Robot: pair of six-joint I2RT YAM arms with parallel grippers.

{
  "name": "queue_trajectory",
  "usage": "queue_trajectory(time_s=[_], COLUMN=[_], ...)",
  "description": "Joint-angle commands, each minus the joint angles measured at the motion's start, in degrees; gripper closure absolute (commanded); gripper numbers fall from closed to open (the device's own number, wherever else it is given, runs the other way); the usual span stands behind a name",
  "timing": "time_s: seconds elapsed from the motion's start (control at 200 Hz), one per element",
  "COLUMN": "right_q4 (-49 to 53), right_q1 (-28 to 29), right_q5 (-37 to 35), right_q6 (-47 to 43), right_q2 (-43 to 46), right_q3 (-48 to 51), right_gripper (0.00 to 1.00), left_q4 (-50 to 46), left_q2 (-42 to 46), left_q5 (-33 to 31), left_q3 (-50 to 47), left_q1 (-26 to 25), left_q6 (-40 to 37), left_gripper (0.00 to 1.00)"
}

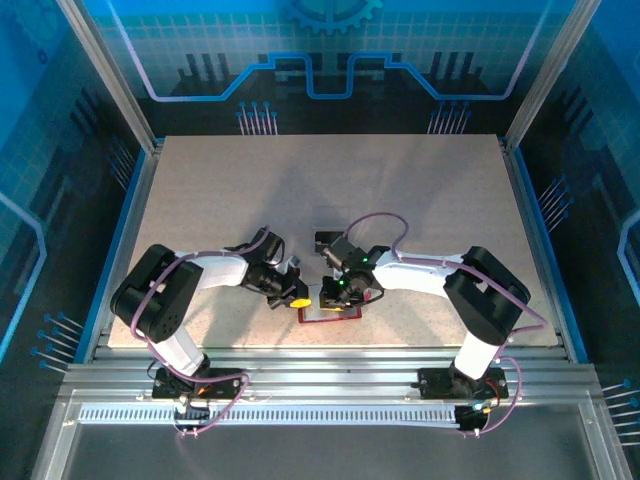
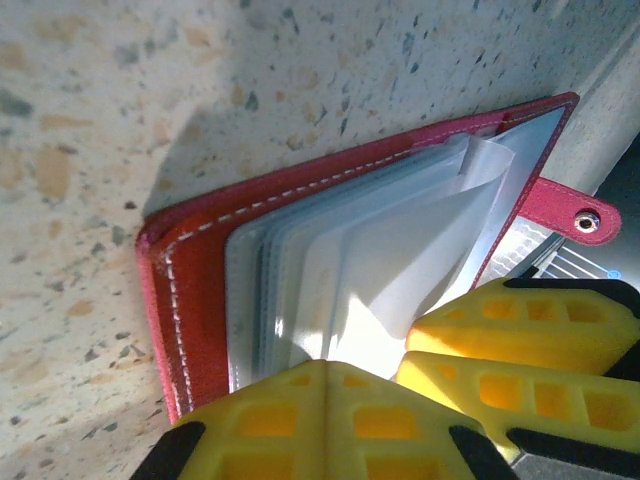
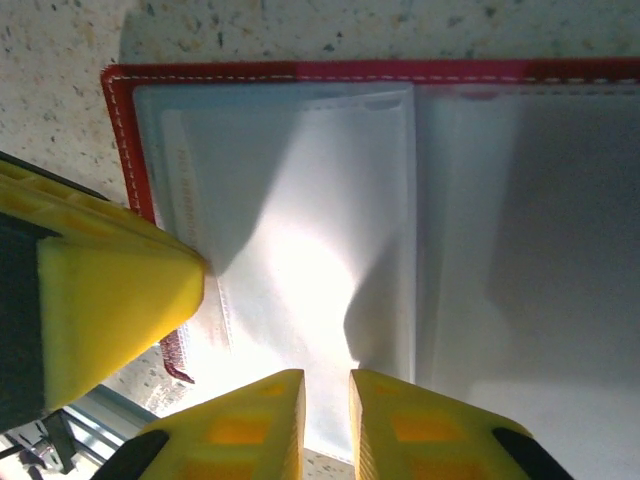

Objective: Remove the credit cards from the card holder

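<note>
wallet (image 3: pixel 300 72) open, just inside tabletop (image 1: pixel 400 200) near edge, bare room beyond | left pincer (image 2: pixel 400 365) pressed together, tip on pockets (image 3: pixel 300 180) | right pincer (image 3: pixel 327 385) a slit apart at pocket edge, hold unclear

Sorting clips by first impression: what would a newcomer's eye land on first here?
The red card holder lies open at the near edge of the table, with the left gripper and right gripper meeting over it. Close up, its pale pockets fan up from the red cover, with a snap tab sticking out at one side. Bright yellow fingers crowd against the pockets.
</note>
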State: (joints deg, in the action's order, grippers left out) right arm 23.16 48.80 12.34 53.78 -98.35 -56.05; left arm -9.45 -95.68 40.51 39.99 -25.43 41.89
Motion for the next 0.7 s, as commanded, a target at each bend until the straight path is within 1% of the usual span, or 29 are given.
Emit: queue_trajectory(time_s=[0.0,0.16,0.31,0.695], right_q4=[4.1,6.7,6.7,5.5], right_q1=[0.8,1.4,1.5,1.3], right_q5=[-2.5,-4.9,-4.8,-5.3], right_q6=[-1.4,-2.1,-2.4,-2.4], right_q2=[1.8,1.3,0.1,-1.1], right_q3=[-2.4,-3.9,-4.4,-2.6], right_gripper=[0.8,0.8,0.8,0.88], left_q4=[-0.3,-0.4,-0.5,-1.8], left_q2=[-1.4,-1.1,-0.8,0.8], left_q5=[-1.0,-1.0,-1.0,-1.3], left_q3=[-1.4,-1.4,-1.3,-0.6], left_q1=[-0.5,-0.5,-0.5,-0.5], left_q6=[-0.4,-0.4,-0.4,-0.3], left_gripper=[1.0,1.0,1.0,1.0])
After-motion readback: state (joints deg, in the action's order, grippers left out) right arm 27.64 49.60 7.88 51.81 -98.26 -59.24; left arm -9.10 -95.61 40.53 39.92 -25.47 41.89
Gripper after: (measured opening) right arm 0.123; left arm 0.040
